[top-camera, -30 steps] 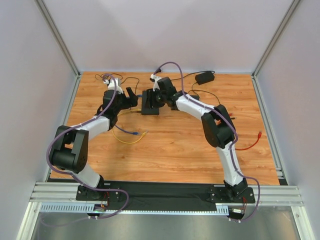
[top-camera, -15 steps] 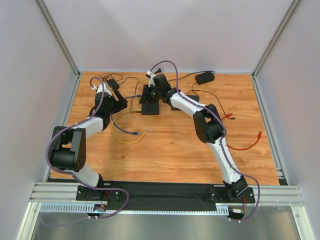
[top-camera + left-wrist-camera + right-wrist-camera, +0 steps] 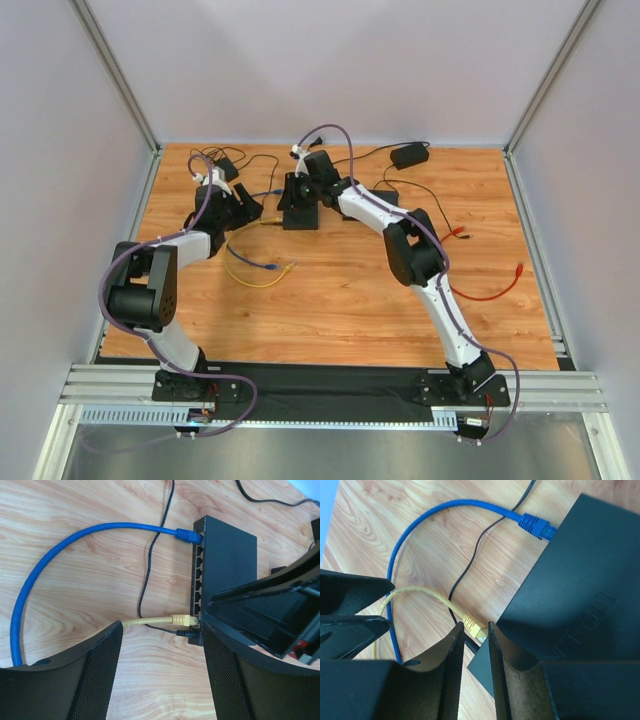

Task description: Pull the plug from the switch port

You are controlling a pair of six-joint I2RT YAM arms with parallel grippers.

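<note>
The black network switch [image 3: 300, 216] lies at the back middle of the table. In the left wrist view the switch [image 3: 227, 550] has a blue plug [image 3: 186, 534] in its far port, a yellow plug [image 3: 182, 620] in a near port and a black power plug [image 3: 188, 633] beside it. My left gripper [image 3: 160, 677] is open, left of the switch, with the yellow plug just beyond its fingertips. My right gripper [image 3: 476, 647] hovers over the switch's corner [image 3: 570, 580], jaws narrowly open and empty, the yellow plug [image 3: 475, 627] at its tips.
A black power adapter [image 3: 408, 155] and its cables lie at the back right. A red cable [image 3: 497, 290] lies at the right. A loose yellow cable loop [image 3: 252, 282] lies in front of the left gripper [image 3: 250, 212]. Another adapter [image 3: 226, 165] sits back left.
My left gripper drew back left from the switch, then came a little nearer again. My right gripper moved left over the switch's port side.
</note>
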